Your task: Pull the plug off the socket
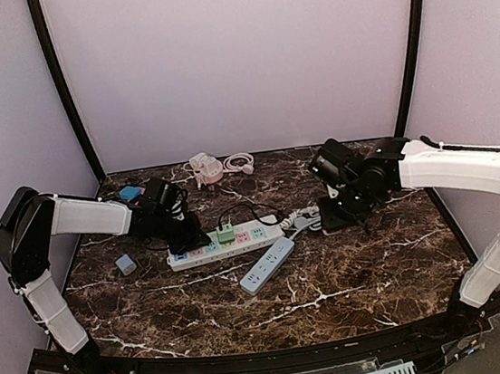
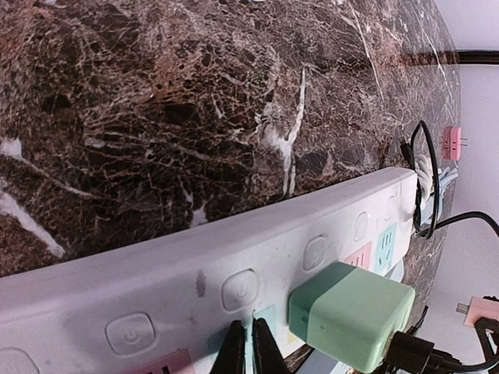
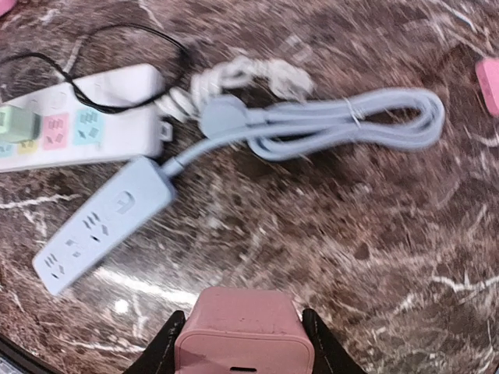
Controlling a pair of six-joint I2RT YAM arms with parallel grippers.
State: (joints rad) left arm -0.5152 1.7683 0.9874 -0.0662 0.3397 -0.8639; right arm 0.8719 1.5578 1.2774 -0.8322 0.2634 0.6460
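A white power strip [image 1: 225, 242] lies left of centre on the marble table, with a green plug [image 1: 226, 235] in one of its sockets. My left gripper [image 1: 184, 242] is shut and its tips [image 2: 248, 351] rest on the strip [image 2: 195, 265] just left of the green plug [image 2: 351, 312]. My right gripper [image 1: 334, 216] is to the right of the strip. It is shut on a pink charger plug [image 3: 244, 331] and holds it above the table, clear of the strip [image 3: 86, 117] and the green plug [image 3: 17, 123].
A grey power strip [image 1: 267, 265] lies in front of the white one, with its coiled grey cable [image 3: 343, 125] to the right. White cables [image 1: 207, 168] lie at the back, a blue block [image 1: 129, 193] and a grey block [image 1: 126, 264] at left. Another pink plug [image 2: 451, 142] lies beyond the strip's end.
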